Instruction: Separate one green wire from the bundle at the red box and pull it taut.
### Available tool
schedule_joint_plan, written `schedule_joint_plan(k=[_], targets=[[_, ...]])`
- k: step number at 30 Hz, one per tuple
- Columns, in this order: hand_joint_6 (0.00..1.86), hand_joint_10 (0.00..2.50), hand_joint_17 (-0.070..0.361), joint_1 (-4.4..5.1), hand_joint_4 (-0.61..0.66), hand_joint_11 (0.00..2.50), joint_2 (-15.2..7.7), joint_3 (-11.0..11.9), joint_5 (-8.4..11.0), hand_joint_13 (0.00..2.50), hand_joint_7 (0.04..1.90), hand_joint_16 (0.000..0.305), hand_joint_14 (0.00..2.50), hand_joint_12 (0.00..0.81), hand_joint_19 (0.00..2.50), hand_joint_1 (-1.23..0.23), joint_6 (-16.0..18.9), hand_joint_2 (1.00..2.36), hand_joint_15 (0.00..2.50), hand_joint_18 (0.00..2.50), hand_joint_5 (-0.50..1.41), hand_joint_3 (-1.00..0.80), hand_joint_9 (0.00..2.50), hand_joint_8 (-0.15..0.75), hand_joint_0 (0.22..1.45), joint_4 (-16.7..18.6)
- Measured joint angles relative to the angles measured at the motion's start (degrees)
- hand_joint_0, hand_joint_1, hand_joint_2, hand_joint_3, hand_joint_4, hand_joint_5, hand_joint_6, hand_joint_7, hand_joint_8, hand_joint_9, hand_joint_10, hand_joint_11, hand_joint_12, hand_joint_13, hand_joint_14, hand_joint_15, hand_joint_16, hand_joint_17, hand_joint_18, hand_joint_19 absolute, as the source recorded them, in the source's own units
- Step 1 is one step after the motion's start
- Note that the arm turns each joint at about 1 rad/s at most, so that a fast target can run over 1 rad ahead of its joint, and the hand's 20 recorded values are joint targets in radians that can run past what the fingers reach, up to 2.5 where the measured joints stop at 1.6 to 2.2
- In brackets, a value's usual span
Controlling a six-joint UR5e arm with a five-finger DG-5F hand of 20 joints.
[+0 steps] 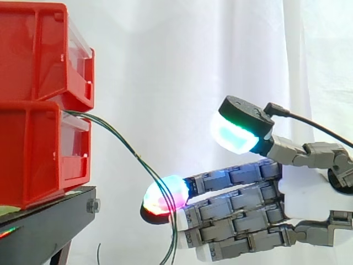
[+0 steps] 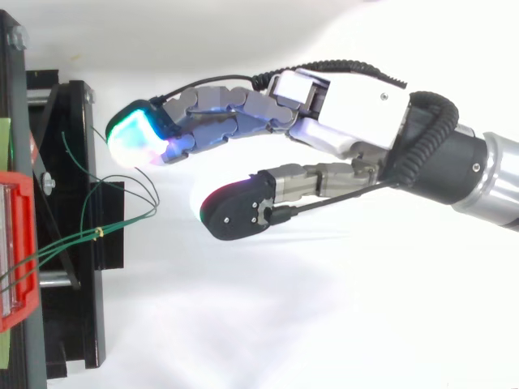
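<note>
Evidently at the separating step, well short of the pull, with nothing pinched yet. Reaches in from the right with the hand open, fingers stretched almost straight toward the red bins and thumb lifted well clear above them, gripping nothing. Finds the green wires coming out of the gap between the upper and the lower bin, arching down and away from the black stand, then hanging slack past the foremost glowing fingertip. Seen from the side, crossing that pad, though impossible to tell whether touching or merely in front. Seen from above, gathered by a small yellow tie close to the stand and fanning into loose loops beyond it, near the cyan-lit pad. Calls next, by this reading, for nudging a fingertip in among the strands beyond the tie, singling out one, closing thumb and finger on it alone, then drawing back away from the bins until taut. Risks catching two strands at once, so thin and so close together. As for the bins: two, stacked, red with clear front panels, contents not to be made out apart from the wires leading in.
</note>
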Motion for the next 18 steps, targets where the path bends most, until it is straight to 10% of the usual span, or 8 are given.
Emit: schedule_joint_plan(k=[18], targets=[[0.5, 0.0, 0.123, 0.38, 0.3, 0.16, -1.87, 0.06, 0.02, 0.47, 0.74, 0.055, 0.01, 0.358, 0.22, -0.55, -2.21, 1.0, 0.15, 0.4, -0.19, -0.5, 0.6, 0.295, 0.51, 5.24]])
